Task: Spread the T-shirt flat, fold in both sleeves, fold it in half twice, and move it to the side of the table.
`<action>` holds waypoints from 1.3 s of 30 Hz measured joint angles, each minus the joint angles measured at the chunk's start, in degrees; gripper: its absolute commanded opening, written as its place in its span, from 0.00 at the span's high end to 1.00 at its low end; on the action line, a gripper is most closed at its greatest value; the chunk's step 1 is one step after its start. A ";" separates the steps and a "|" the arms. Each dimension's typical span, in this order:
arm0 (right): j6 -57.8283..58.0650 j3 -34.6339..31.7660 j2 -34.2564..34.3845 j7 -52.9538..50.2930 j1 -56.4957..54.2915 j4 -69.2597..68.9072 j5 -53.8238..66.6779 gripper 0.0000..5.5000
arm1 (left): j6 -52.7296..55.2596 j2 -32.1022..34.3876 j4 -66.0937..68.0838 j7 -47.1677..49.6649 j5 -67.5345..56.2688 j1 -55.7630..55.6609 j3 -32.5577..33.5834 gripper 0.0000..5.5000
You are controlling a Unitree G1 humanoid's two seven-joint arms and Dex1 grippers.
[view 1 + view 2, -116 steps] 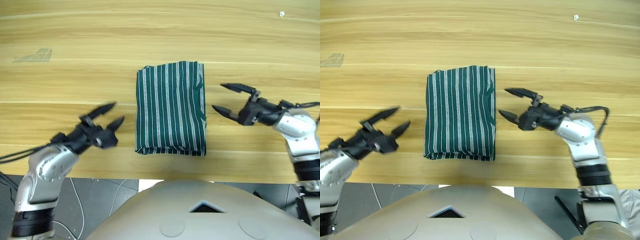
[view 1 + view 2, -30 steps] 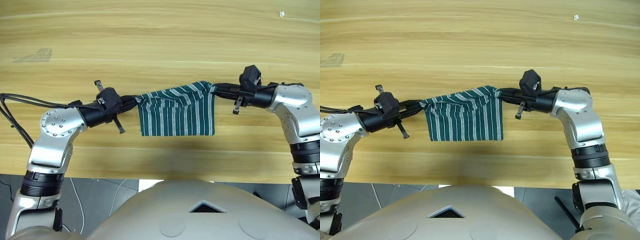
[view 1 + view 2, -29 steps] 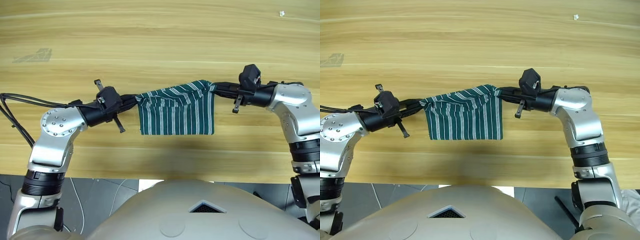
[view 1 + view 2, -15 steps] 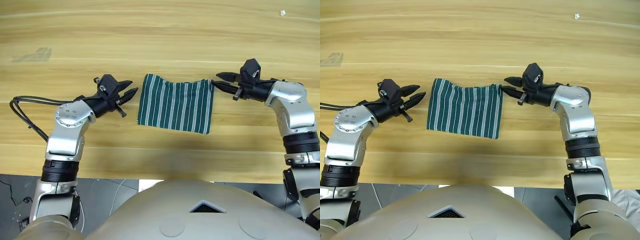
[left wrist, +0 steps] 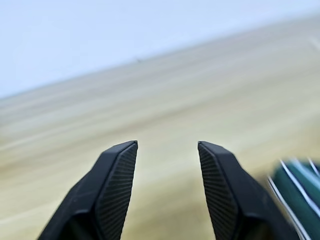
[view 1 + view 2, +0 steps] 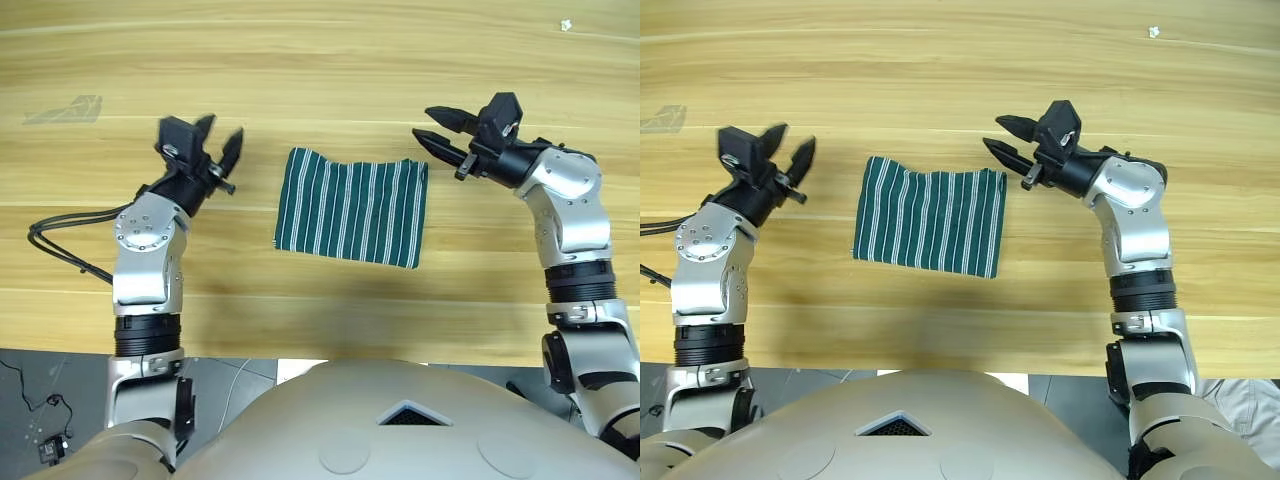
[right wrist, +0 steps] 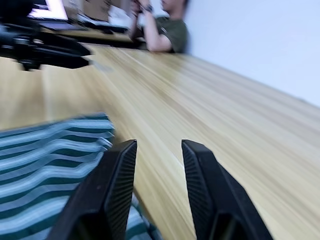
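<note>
Folded green, white-striped T-shirt (image 6: 352,207) lies flat mid-way across the light wooden table (image 6: 320,60). A gap of bare wood separates it from the left gripper (image 6: 222,130) and another from the right gripper (image 6: 422,121); both are spread and off the cloth. Wide bare wood beyond, narrower strip on the near side. Small white scrap (image 6: 565,26) far right, flat grey mark (image 6: 68,110) far left.

Long pale-wood table (image 6: 300,60) — streaky grain, plain whitish wall (image 5: 100,30) behind, dark tiled floor (image 6: 225,372) below its near edge

Striped cloth T-shirt (image 6: 352,206) (wood table (image 6: 300,70))
</note>
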 measured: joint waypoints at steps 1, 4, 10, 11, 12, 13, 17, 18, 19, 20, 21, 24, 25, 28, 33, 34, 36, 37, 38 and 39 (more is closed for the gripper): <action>-2.83 2.11 1.00 0.43 0.55 -0.66 -1.47 0.70 | -1.37 -2.46 -0.69 1.91 -0.08 0.02 0.39 0.59; -8.90 7.80 2.49 0.05 0.71 0.34 -8.34 0.70 | -3.58 -6.88 -1.60 4.38 -0.42 0.40 0.18 0.59; -14.41 15.80 9.10 -0.50 -4.43 15.46 -16.27 0.70 | -4.70 -10.19 -1.80 6.01 -0.54 1.92 -0.05 0.59; -14.76 16.22 10.34 -0.95 -5.57 18.32 -16.77 0.70 | -4.76 -10.28 -1.76 6.00 -0.53 1.92 -0.06 0.59; -15.25 16.84 11.87 -1.83 -7.10 22.68 -18.25 0.70 | -4.81 -10.45 -1.68 5.98 -0.53 1.96 -0.06 0.59; -15.61 17.02 12.56 -2.73 -8.28 26.73 -19.05 0.70 | -4.86 -10.58 -1.64 6.00 -0.49 2.03 -0.06 0.59; -14.84 13.72 12.99 -7.01 -14.71 37.79 -19.36 0.70 | -4.91 -10.96 -1.63 5.99 -0.39 2.07 -0.33 0.59; -12.66 12.32 12.86 -7.23 -15.31 38.70 -18.38 0.70 | -4.93 -11.09 -1.65 6.00 -0.36 2.21 -0.45 0.59; -9.78 10.84 12.56 -7.16 -15.53 38.70 -17.29 0.70 | -4.93 -11.17 -1.72 6.01 -0.34 2.60 -0.55 0.59; -7.38 9.70 12.12 -7.02 -15.49 38.24 -16.31 0.70 | -4.93 -11.19 -1.79 6.02 -0.34 3.01 -0.54 0.59; -4.01 8.32 11.27 -7.01 -14.83 36.42 -15.31 0.70 | -4.94 -11.20 -1.79 6.02 -0.34 3.44 -0.53 0.59; 7.53 3.76 8.55 -7.81 -9.53 25.05 -11.71 0.70 | -4.94 -11.21 -1.83 6.03 -0.35 4.21 -0.52 0.59; 11.50 2.16 7.49 -8.52 -7.03 20.48 -10.62 0.70 | -4.94 -11.22 -1.98 6.05 -0.35 4.32 -0.52 0.59; 22.89 -5.88 3.75 -14.88 2.04 6.52 -8.20 0.70 | -4.95 -11.34 -4.11 6.28 -0.34 5.72 -0.51 0.59; 32.64 -24.81 5.05 -34.90 10.42 -7.40 -5.27 0.70 | -8.14 -14.60 -5.98 10.29 0.38 7.44 0.13 0.59; 32.64 -25.55 5.72 -36.47 11.15 -9.44 -4.93 0.70 | -8.77 -15.16 -6.15 10.70 0.95 7.45 -0.15 0.59; 32.60 -24.52 7.24 -38.09 12.97 -11.95 -4.97 0.70 | -9.27 -15.64 -5.76 11.18 2.03 7.70 -1.07 0.59; 32.56 -23.53 7.89 -38.38 13.73 -12.53 -5.03 0.70 | -9.75 -15.85 -5.30 11.28 2.58 7.69 -1.42 0.59; 31.94 -22.54 8.56 -38.43 14.15 -13.02 -5.05 0.70 | -9.82 -16.02 -4.78 11.36 3.01 7.69 -1.78 0.59; 30.52 -21.59 9.02 -38.34 14.14 -13.35 -5.04 0.70 | -9.89 -16.24 -4.15 11.50 3.50 7.68 -2.11 0.59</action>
